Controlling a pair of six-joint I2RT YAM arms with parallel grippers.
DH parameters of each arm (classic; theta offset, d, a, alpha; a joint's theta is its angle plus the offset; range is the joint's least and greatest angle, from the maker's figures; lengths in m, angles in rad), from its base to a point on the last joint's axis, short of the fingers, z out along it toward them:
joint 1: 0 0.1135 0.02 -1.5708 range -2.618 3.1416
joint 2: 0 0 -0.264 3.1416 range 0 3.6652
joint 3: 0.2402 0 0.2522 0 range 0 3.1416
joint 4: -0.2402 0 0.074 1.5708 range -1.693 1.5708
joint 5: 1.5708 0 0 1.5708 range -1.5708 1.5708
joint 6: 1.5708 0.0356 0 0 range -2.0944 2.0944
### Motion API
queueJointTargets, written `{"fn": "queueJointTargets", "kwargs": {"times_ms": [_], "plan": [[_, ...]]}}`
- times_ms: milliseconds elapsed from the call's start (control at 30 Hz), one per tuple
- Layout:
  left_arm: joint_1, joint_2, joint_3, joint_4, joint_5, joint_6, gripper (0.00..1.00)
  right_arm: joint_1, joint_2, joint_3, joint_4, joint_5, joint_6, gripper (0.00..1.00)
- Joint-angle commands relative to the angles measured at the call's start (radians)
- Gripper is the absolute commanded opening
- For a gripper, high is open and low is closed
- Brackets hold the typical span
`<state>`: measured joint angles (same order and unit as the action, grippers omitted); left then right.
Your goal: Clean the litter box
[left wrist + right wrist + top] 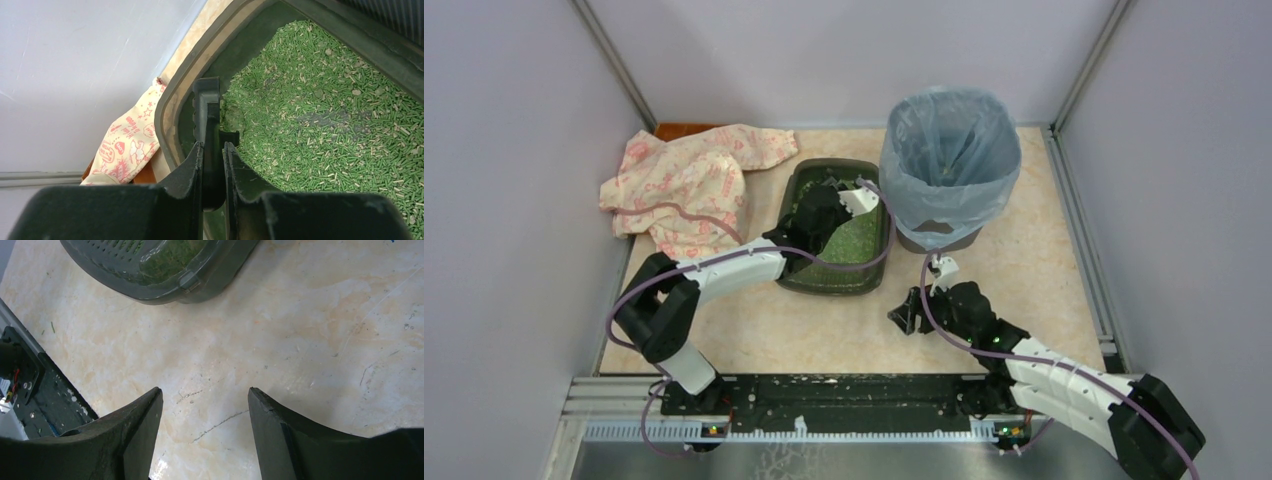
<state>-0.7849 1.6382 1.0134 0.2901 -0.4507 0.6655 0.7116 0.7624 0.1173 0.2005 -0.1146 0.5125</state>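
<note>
The litter box (pixel 832 284), a shallow dark grey-green tray holding green litter (pixel 325 115), sits mid-table left of the bin. My left gripper (pixel 826 196) reaches into its far part. In the left wrist view this gripper (pixel 213 145) is shut on the handle of the black scoop (pixel 207 107), which stands edge-on by the box's rim (pixel 167 107) at a corner. My right gripper (pixel 904 318) is open and empty, low over the bare table in front of the box. In the right wrist view it (pixel 205 399) faces the box's near corner (pixel 200 285).
A bin lined with a blue-grey bag (pixel 949 160) stands right of the box. A pink patterned cloth (pixel 686 183) lies at the back left, and shows in the left wrist view (pixel 125 145). Walls enclose the table on three sides.
</note>
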Motion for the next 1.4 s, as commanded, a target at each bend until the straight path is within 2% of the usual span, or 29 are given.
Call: {"fn": "queueJointTargets", "kwargs": {"times_ms": [0, 333, 500, 733, 833, 1133, 1233, 1367], "plan": [[-0.006, 0.009, 0.027, 0.003, 0.010, -0.008, 0.00, 0.002, 0.005, 0.006, 0.046, 0.004, -0.011, 0.64], [-0.006, 0.037, 0.061, -0.099, 0.087, -0.142, 0.00, 0.002, 0.010, 0.001, 0.051, 0.006, -0.008, 0.64], [-0.006, 0.016, 0.075, -0.126, 0.200, -0.248, 0.00, 0.002, 0.017, 0.001, 0.055, 0.006, -0.008, 0.64], [-0.006, 0.022, 0.179, -0.244, 0.256, -0.327, 0.00, 0.002, 0.021, 0.007, 0.056, 0.006, -0.013, 0.64], [-0.006, 0.000, 0.204, -0.276, 0.240, -0.356, 0.00, 0.002, 0.025, 0.007, 0.058, 0.007, -0.014, 0.64], [0.038, -0.031, 0.313, -0.451, 0.011, -0.436, 0.00, 0.001, 0.056, 0.008, 0.085, -0.003, -0.015, 0.64], [0.089, -0.064, 0.324, -0.494, 0.013, -0.538, 0.00, 0.002, 0.064, 0.012, 0.094, -0.005, -0.014, 0.64], [0.215, -0.096, 0.376, -0.618, 0.176, -0.829, 0.00, 0.002, 0.068, 0.013, 0.094, -0.005, -0.015, 0.64]]}}
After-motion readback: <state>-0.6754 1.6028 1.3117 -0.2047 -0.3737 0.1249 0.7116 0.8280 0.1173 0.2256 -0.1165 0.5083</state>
